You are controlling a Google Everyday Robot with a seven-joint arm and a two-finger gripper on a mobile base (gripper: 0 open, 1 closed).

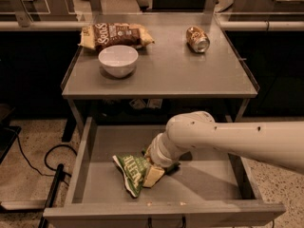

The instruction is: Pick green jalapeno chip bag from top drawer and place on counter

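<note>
Grey metal made up both the worktop and the drawer beneath it; the drawer stood pulled out toward the camera, its flat bottom and low side walls in plain view. Inside it, left of the middle and toward the front, lay the green chip bag — crumpled, white lettering facing up, one end pointing at the front wall and the other reaching under the tool.

The tool was down in the drawer at the right edge of the bag, touching it, with a pale part of it lying over the bag's corner; whether it was clenched on the bag or released I could not tell, since the thick wrist hid most of it. The white arm came in from the right edge of the picture, crossed above the drawer's right wall and bent down to the bag; it threw a shadow on the drawer bottom to its right.

On the worktop a white bowl stood upright on the left side; just behind it, near the far left corner, a brown snack bag lay flat with its lettering up. A can lay on its side toward the far right — its round end turned to the camera, well apart from the bowl. A dark cable looped over the speckled floor left of the drawer.
</note>
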